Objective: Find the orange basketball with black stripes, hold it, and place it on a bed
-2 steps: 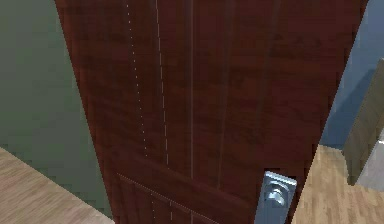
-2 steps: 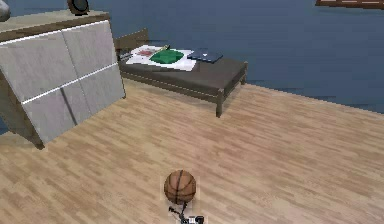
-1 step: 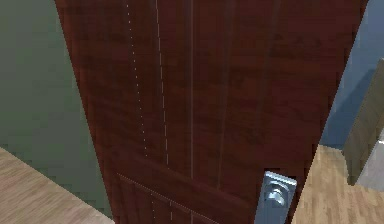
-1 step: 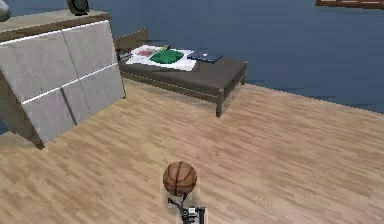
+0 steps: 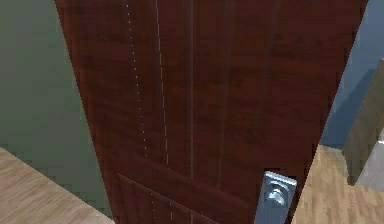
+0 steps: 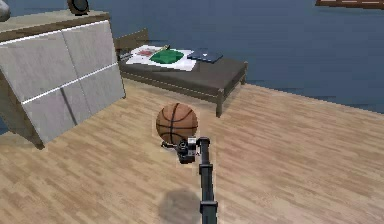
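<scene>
I see my arm as a dark, square-sectioned bar, matte, somewhere between charcoal and black along its whole visible length. At its far end sit two small white square tags bearing black marks. Left of them is the gripper: a compact dark body, thin-fingered. Finer detail I can't make out.

I see the basketball orange with black stripes, my gripper dark, the door deep red-brown with wood grain, its handle silver, the floor pale wooden planks, the wall blue.
</scene>
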